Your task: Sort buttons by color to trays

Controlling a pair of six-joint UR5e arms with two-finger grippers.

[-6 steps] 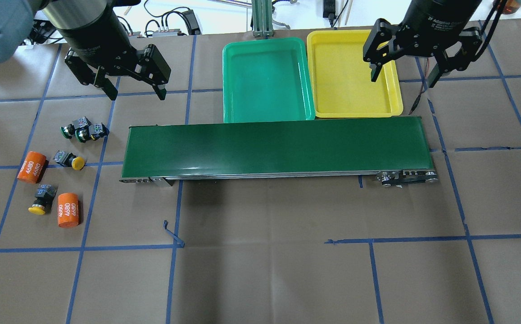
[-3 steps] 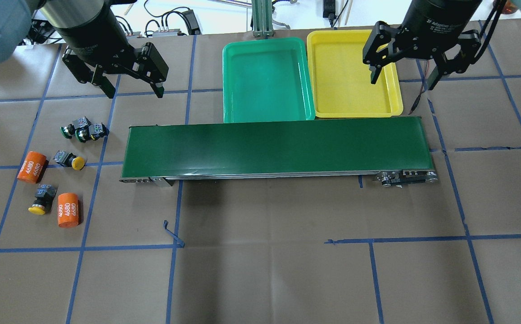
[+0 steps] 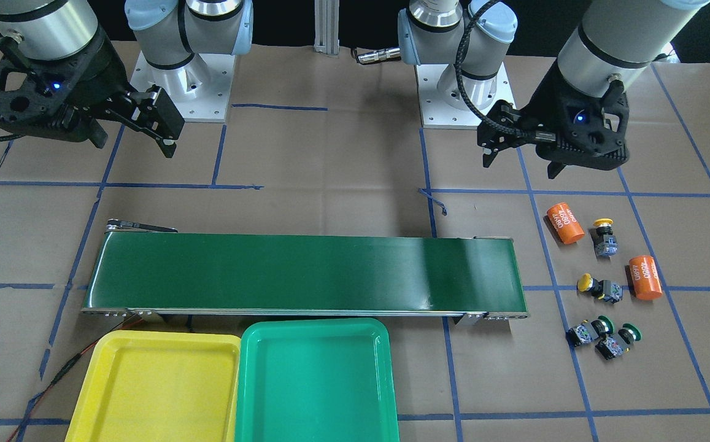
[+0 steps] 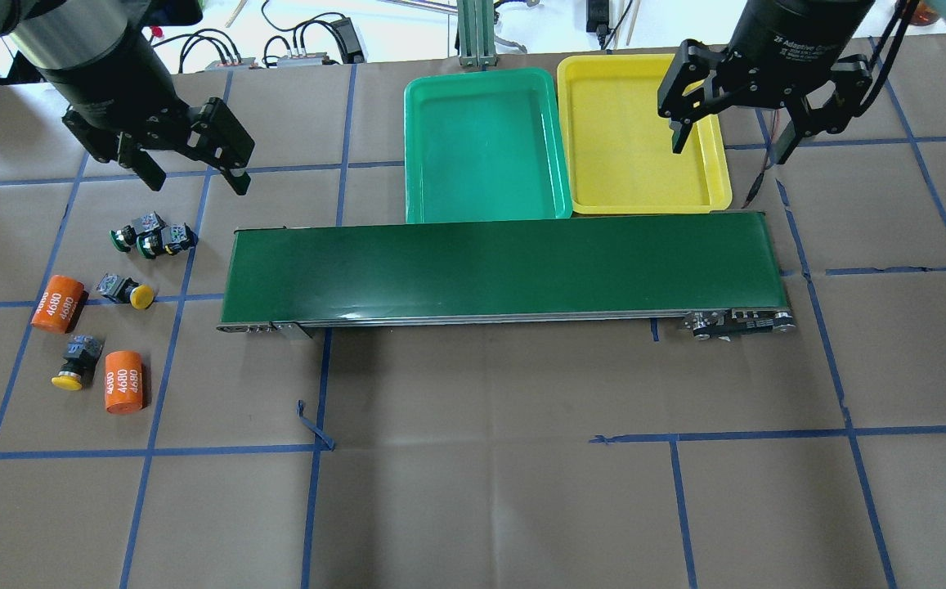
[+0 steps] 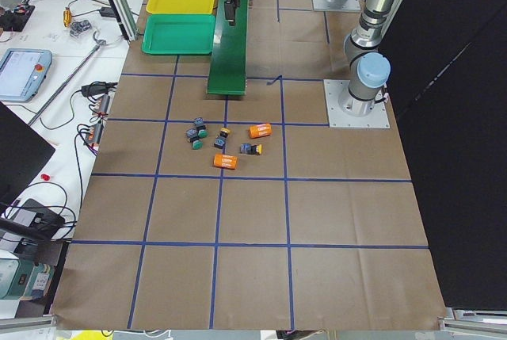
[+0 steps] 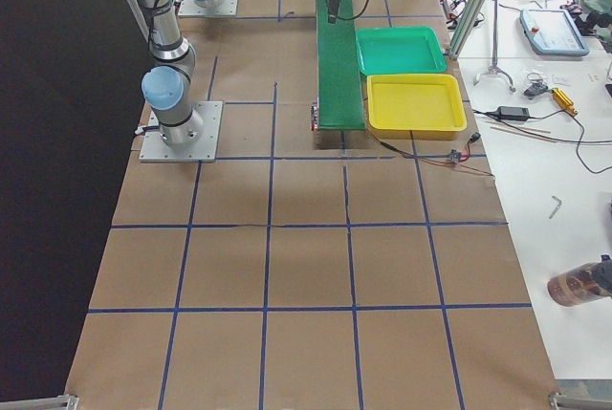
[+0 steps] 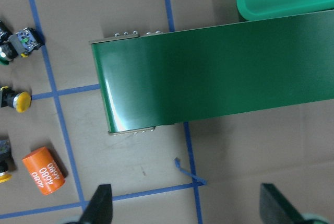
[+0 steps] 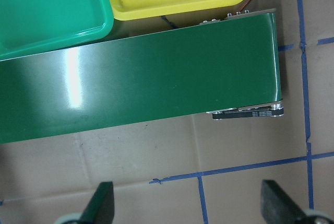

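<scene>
Two green buttons [image 4: 136, 230] [image 4: 165, 240] lie side by side on the paper left of the belt. One yellow button [image 4: 127, 292] lies below them, another [image 4: 74, 365] nearer the front. They also show in the front view [image 3: 600, 287]. The green tray [image 4: 485, 147] and the yellow tray [image 4: 640, 135] sit side by side behind the belt, both bare. My left gripper [image 4: 195, 182] is open and empty, in the air behind the green buttons. My right gripper [image 4: 730, 149] is open and empty over the yellow tray's right rim.
A long dark green belt [image 4: 505, 266] runs across the middle, in front of the trays. Two orange cylinders marked 4680 [image 4: 57, 303] [image 4: 126, 382] lie among the buttons. A loose scrap of blue tape [image 4: 313, 425] sits in front of the belt's left end.
My left gripper has moved left in the overhead view, closer to above the button cluster. It stays open. The right gripper has barely moved.
</scene>
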